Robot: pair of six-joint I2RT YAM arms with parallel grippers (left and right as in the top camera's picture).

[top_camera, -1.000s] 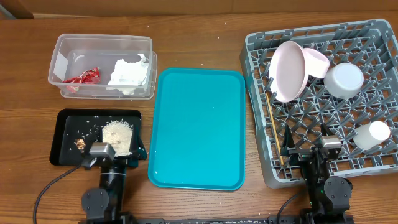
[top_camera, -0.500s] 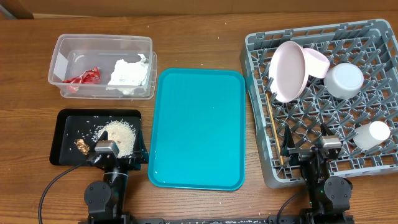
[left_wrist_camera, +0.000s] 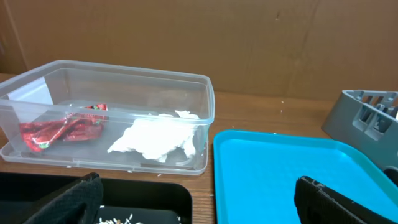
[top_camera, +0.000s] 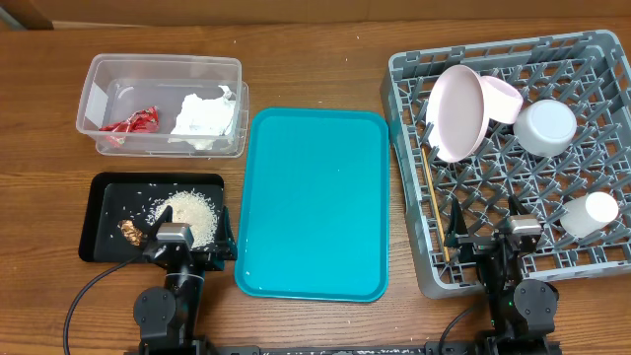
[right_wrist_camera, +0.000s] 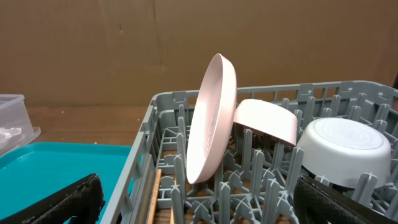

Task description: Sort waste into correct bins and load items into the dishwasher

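Note:
The clear tub (top_camera: 163,69) holds the red wrapper (top_camera: 130,122) and the white napkin (top_camera: 205,116). Rice (top_camera: 189,212) and a brown lump (top_camera: 129,230) lie in the black tray (top_camera: 104,187). In the grey rack (top_camera: 414,247) the plate (top_camera: 455,111) stands on edge with the pink bowl (top_camera: 501,97) leaning on it. Beside them are the grey-white bowl (top_camera: 545,126), the cup (top_camera: 590,213) and chopsticks (top_camera: 436,207). My left gripper (top_camera: 187,247) is open over the black tray's near right corner. My right gripper (top_camera: 493,239) is open over the rack's front edge, holding nothing.
The large teal tray (top_camera: 315,202) lies between the black tray and the rack, its surface bare. A brown cardboard wall stands behind the table in both wrist views. Both arm bases sit at the table's front edge.
My left wrist has shifted slightly right and back. The right arm has not moved.

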